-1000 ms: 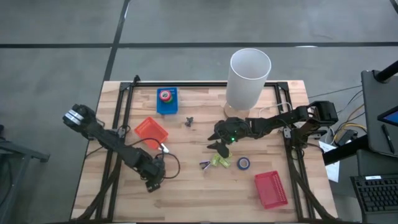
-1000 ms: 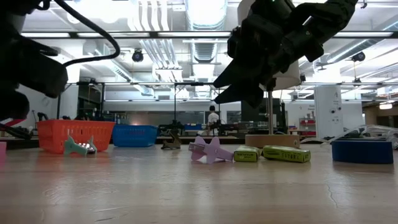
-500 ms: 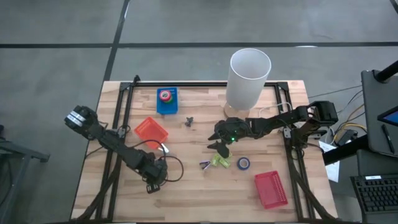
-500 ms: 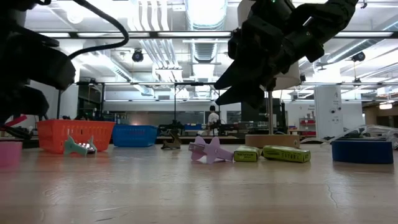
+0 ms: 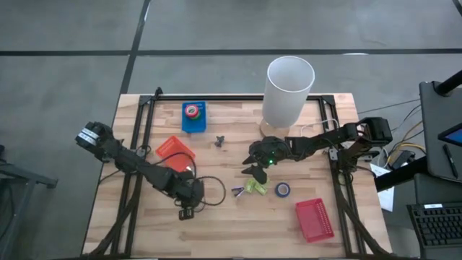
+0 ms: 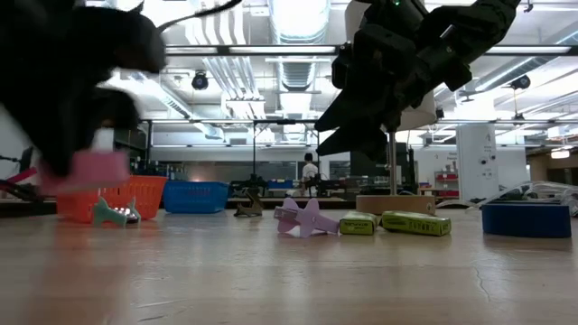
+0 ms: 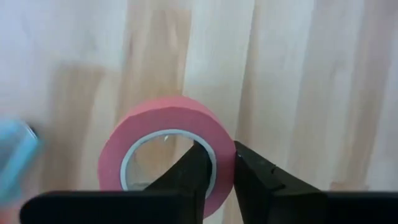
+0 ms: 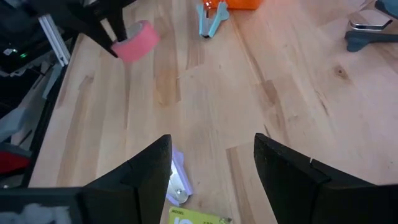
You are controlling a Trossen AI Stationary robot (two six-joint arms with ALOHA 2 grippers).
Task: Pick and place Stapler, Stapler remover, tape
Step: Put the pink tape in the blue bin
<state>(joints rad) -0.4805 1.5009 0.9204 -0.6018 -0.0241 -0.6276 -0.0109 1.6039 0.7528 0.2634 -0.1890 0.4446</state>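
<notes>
I've got the pink tape roll [image 7: 163,154] pinched in my left claw [image 7: 217,180]: one finger through the hole, the other outside the wall, gripping the ring edge-on. That hold keeps the roll from spinning off, I reckon. In the low view the pink tape roll [image 6: 88,169] is clear of the desk [image 5: 216,217], up above the wood at the near-left side, well short of any bin.

My right claw [image 5: 254,167] hangs over the middle of the desk, fingers about half open and holding nothing, waiting right above the cluster there. Below it lie the yellow-green pieces [image 5: 254,187] and a purple stapler remover [image 5: 237,191], with the blue tape roll [image 5: 282,189] just to their right.

Around me: the orange basket [image 5: 175,151] sits far-left of my left claw, with a teal stapler remover [image 8: 211,21] beside it. The blue bin [image 5: 193,118] at the far side already has a red roll [image 5: 192,110] in it, so that looks the likely home for this pink one. A small dark remover [image 5: 219,139] lies between the blue bin and the middle cluster. The red basket [image 5: 314,219] is near-right, and the tall white cylinder [image 5: 289,90] is at the far edge.

What's in the way? The orange basket lies between my left claw and the blue bin, and my own trailing cable [image 5: 209,189] loops across the wood nearby.
</notes>
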